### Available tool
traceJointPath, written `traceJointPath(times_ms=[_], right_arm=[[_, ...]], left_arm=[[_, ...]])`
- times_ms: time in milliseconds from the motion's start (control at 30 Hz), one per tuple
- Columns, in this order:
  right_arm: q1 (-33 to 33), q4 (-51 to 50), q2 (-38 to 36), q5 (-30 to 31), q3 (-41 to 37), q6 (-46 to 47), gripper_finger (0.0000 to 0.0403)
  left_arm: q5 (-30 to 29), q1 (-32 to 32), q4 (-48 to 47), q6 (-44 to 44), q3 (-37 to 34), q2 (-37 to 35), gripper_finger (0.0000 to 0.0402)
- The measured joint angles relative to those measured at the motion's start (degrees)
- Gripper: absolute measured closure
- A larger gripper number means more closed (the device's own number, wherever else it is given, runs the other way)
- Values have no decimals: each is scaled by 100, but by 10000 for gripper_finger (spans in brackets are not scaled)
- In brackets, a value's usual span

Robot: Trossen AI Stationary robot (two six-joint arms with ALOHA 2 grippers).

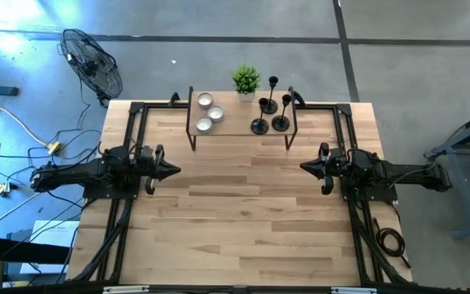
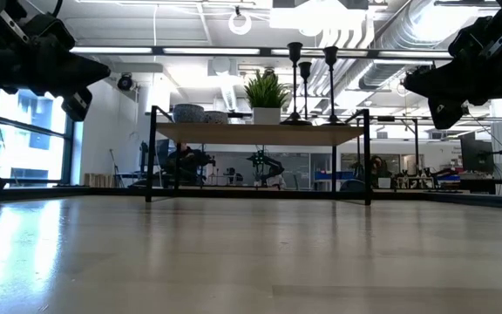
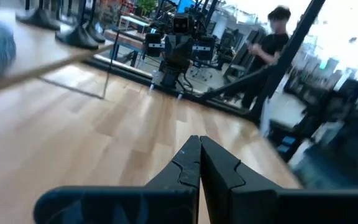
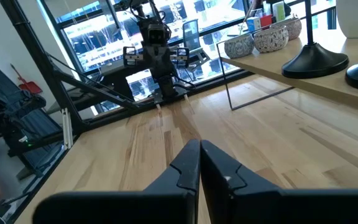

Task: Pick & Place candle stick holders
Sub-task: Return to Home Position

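Observation:
Three black candle stick holders stand upright on their round bases on the right half of a small raised wooden shelf at the table's far side; in the low view their stems rise above the shelf top. My left gripper hangs shut over the table's left side, pointing level toward the middle. My right gripper hangs shut over the right side, facing it. Both are well short of the shelf and hold nothing.
On the shelf also stand a small potted plant and three round bowls on its left half. The shelf rests on thin black legs. A person stands beyond the table. The bare wooden table spreads between the arms.

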Motion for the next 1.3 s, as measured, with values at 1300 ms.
traceJointPath(times_ms=[1300], right_arm=[[0, 0, 0, 2, -2, 0, 397]], left_arm=[[-415, -1, -223, 2153, 22, 24, 401]])
